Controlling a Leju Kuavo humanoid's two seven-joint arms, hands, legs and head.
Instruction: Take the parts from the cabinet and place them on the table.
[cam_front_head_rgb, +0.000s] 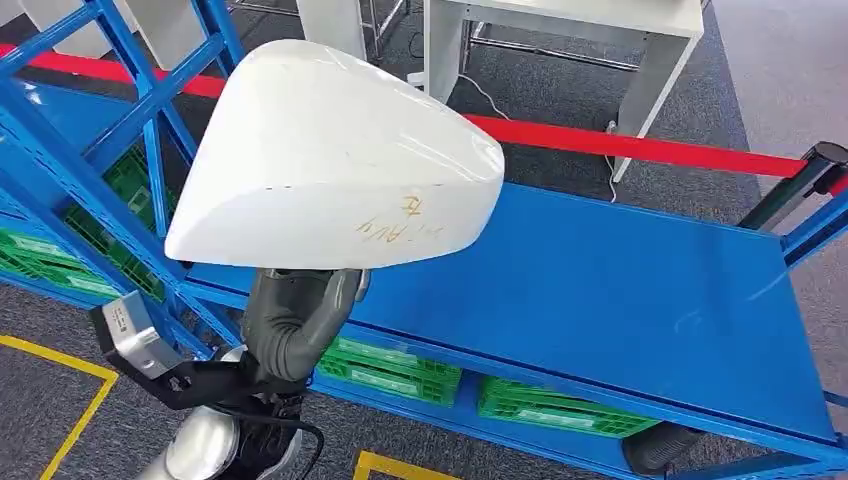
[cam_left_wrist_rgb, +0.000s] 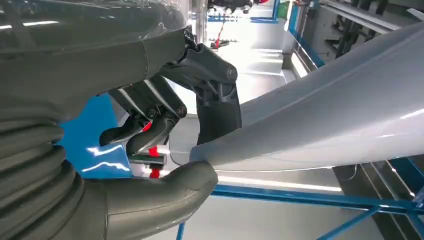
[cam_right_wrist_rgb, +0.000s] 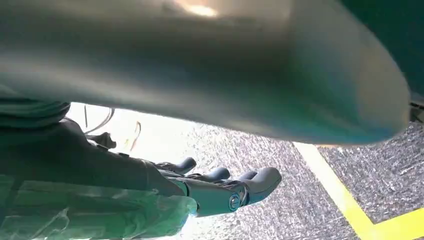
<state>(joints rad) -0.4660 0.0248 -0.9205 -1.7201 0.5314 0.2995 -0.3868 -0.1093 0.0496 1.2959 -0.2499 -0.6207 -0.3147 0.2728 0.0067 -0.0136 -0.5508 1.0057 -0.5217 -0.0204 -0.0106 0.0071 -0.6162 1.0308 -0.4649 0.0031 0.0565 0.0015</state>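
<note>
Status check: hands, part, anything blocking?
Left hand grips white part from below. Right hand open, under the part. Part above blue shelf, nothing blocking.

One white part (cam_front_head_rgb: 330, 160); at least four green crates (cam_front_head_rgb: 390, 370).

White shell part (cam_front_head_rgb: 330, 150) carrying faint orange handwritten scrawl on lower side face, too messy to read properly, maybe few letters plus one character. Green crates (cam_front_head_rgb: 400, 370) under blue shelf (cam_front_head_rgb: 620, 290) showing white label strips, print too small.
</note>
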